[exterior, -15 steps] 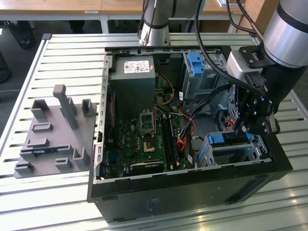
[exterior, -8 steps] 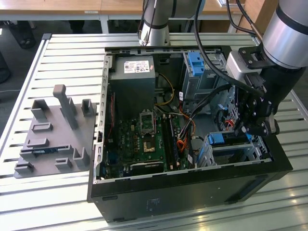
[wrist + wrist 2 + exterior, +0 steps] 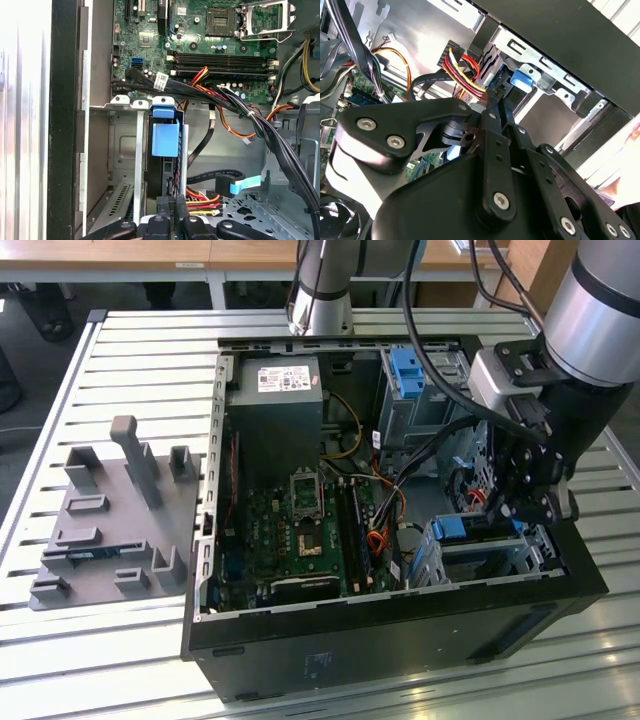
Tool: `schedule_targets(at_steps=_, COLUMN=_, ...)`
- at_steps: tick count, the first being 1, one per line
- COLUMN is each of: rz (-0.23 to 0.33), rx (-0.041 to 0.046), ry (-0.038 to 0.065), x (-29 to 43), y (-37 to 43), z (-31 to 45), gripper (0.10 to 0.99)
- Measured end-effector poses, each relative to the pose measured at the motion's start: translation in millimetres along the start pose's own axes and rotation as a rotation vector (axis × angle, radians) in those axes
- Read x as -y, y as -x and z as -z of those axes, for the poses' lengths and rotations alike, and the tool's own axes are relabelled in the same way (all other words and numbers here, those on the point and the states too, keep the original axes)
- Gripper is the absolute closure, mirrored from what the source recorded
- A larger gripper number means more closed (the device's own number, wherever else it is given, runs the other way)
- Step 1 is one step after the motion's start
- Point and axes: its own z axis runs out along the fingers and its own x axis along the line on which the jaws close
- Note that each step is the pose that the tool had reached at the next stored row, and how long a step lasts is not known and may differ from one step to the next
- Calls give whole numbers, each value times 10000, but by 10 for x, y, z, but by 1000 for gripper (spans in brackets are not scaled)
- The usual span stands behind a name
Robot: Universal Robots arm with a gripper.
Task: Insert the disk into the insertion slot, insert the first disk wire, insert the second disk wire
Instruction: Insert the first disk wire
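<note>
Your end effector [image 3: 173, 204] is down inside the computer case [image 3: 400, 645], pinching the end of the red-and-yellow wires [image 3: 204, 201]. It is just beside the disk [image 3: 165, 140], which you can see already seated in the insertion slot [image 3: 125, 150].

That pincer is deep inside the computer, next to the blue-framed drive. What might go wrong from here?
Snagging looks likeliest: the pincer sits right beside the red, yellow and black wires, so a move might drag them. The thick black cable bundle crosses close by and might catch on the arm. The disk stands in the insertion slot with metal rails tight at its sides; a sideways nudge might knock them.
</note>
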Motion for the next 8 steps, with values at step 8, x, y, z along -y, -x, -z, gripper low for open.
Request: schedule_targets(at_steps=8, rz=0, rx=-3, ry=0, x=0, y=0, z=-10, gripper=918)
